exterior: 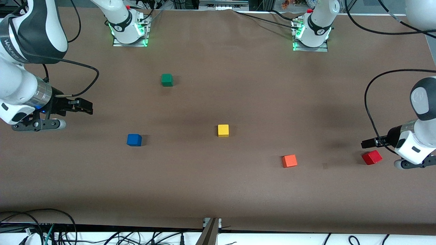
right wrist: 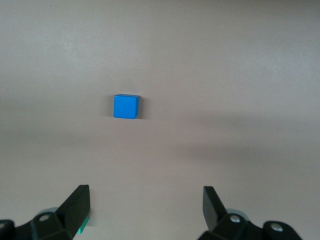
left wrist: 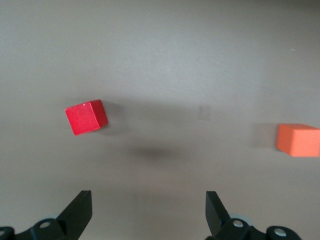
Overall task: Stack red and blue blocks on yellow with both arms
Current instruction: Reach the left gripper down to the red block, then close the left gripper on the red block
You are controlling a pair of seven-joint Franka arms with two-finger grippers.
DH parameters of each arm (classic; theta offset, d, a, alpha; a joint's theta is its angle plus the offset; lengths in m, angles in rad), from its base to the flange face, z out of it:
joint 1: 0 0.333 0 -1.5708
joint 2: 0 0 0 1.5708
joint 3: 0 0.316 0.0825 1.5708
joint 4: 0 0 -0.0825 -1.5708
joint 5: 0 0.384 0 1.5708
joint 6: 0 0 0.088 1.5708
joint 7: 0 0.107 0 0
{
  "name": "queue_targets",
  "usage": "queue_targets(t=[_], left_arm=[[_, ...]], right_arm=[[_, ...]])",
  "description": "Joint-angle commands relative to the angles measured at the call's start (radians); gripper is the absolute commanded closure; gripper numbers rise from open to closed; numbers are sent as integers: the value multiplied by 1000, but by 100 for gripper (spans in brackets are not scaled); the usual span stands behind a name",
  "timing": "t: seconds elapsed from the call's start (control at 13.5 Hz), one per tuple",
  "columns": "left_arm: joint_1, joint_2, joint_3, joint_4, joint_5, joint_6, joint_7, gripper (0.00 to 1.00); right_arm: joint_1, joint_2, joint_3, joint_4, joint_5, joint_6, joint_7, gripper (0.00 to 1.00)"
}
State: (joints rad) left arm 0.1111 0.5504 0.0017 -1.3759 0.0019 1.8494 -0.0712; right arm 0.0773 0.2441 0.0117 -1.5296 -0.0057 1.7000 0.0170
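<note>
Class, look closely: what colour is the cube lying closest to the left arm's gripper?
Deep red: the red cube shows best in the left wrist view.

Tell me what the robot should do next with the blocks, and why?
Probably the left gripper should come down around the red block. Its jaws are open and empty, the block sits just off its centre line on the table, and nothing is stacked on the yellow block yet. The right gripper, open too, hangs near the blue block.
</note>
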Motion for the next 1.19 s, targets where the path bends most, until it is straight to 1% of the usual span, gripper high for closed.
queue_targets(t=[0.0,0.15,0.3,0.59,0.67,0.89,1.11], left_arm=[[41,68,0,38,23,66,11,0],[53,95,1,37,23,83,7,0],[59,126,1,37,50,114,1,0],[102,206,1,37,50,296,10,0],[113,218,1,37,50,324,8,0],[150,253,1,35,36,356,-10,0],[154,269,1,34,38,372,-106,0]], right_arm=[[-4,3,1,12,-2,-11,6,0],[-5,4,1,14,-2,-10,3,0],[-5,4,1,14,-2,-11,1,0],[-4,6,1,14,-2,-8,0,0],[-4,4,1,14,-2,-8,0,0],[-4,6,1,12,-2,-8,0,0],[-4,6,1,12,-2,-8,0,0]])
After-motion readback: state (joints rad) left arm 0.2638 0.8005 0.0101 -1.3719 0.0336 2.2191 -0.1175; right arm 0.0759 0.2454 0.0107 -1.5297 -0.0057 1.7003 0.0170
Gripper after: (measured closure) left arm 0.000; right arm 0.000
